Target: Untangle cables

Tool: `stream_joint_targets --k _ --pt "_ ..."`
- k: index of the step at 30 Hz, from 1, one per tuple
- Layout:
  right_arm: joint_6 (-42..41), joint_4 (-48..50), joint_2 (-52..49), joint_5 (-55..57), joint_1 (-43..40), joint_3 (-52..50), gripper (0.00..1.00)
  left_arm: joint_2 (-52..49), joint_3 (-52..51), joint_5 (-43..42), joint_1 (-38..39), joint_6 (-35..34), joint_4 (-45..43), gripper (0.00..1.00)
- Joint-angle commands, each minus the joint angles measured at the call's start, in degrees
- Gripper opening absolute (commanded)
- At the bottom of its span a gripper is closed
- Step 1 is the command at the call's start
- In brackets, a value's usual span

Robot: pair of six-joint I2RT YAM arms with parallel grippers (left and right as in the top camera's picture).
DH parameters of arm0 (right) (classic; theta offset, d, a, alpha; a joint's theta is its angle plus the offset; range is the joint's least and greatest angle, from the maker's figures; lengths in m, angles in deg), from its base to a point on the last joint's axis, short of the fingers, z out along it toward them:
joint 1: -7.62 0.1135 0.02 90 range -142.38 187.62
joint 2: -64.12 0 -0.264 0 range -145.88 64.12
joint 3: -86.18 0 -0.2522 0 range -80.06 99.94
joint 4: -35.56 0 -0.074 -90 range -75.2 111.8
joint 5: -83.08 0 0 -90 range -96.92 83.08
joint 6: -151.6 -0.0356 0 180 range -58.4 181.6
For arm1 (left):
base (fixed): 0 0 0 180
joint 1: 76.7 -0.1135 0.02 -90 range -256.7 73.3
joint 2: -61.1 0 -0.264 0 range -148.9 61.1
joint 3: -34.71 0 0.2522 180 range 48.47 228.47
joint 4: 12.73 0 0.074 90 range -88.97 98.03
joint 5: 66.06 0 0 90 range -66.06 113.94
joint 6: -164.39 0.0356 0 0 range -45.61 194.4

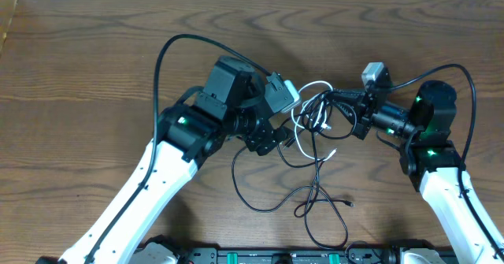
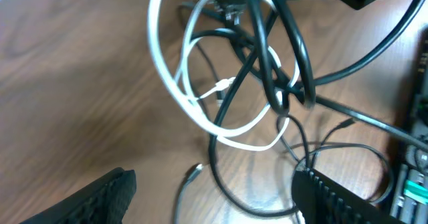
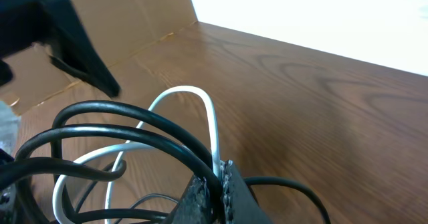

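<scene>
Though tangled, cables (image 3: 183, 89) in right gripper (image 3: 219, 180)

One brown wood-grain worktop (image 1: 94, 59). One thin white flexible cord (image 3: 211, 120), looped through the tangle. Thin black flexible cords (image 1: 316, 169): at least two, the tangle hiding the exact number. Two white robot arms with black joints: left arm (image 1: 150, 177) and right arm (image 1: 445, 189), either side of the tangle.

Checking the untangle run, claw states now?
Left claw: open, holding nothing.
Right claw: closed on cables.
</scene>
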Motion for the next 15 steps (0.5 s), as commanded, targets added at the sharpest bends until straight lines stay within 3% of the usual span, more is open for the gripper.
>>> stream_joint_targets --k 1,9,15 --pt "-3.23 -0.09 -0.11 0.00 -1.46 0.02 0.01 4.13 0.96 8.22 0.07 -1.36 1.16 0.81" --pt "-4.37 2.12 -0.11 -5.09 -2.71 0.02 0.01 6.93 0.94 11.08 0.07 -0.07 4.46 0.90" --pt "-6.27 9.03 -0.11 -13.07 -2.71 0.02 0.01 4.87 0.94 3.96 0.07 3.34 4.85 0.90"
